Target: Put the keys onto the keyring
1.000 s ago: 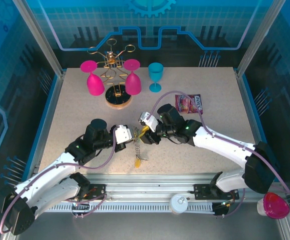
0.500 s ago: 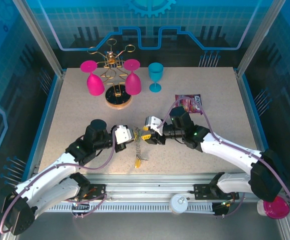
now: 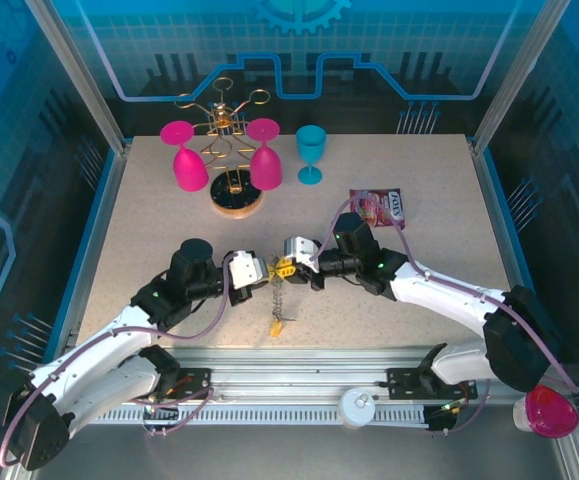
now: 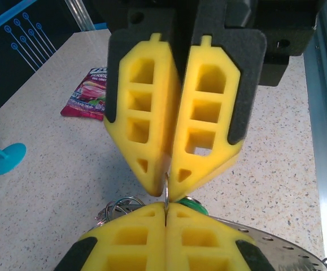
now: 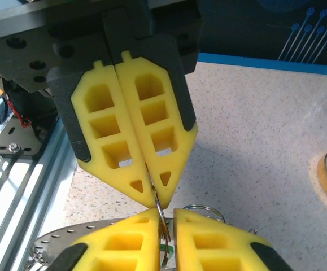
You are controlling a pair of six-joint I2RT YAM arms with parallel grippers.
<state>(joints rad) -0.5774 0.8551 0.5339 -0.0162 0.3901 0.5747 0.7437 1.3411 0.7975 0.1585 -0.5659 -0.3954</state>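
Mostly, left tool [image 4: 166, 208] and right tool [image 5: 163, 213] hide keyring [image 3: 278, 297].

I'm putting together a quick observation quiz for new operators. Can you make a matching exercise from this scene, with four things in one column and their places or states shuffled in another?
Things:
1. teal goblet
2. pink glasses
3. candy packet
4. keyring

Places or states:
A. lying flat on the table
B. pinched between the tips of the left gripper and right gripper
C. upside down on the gold rack
D. standing upright beside the rack

Pairs: 1-D, 2-C, 3-A, 4-B
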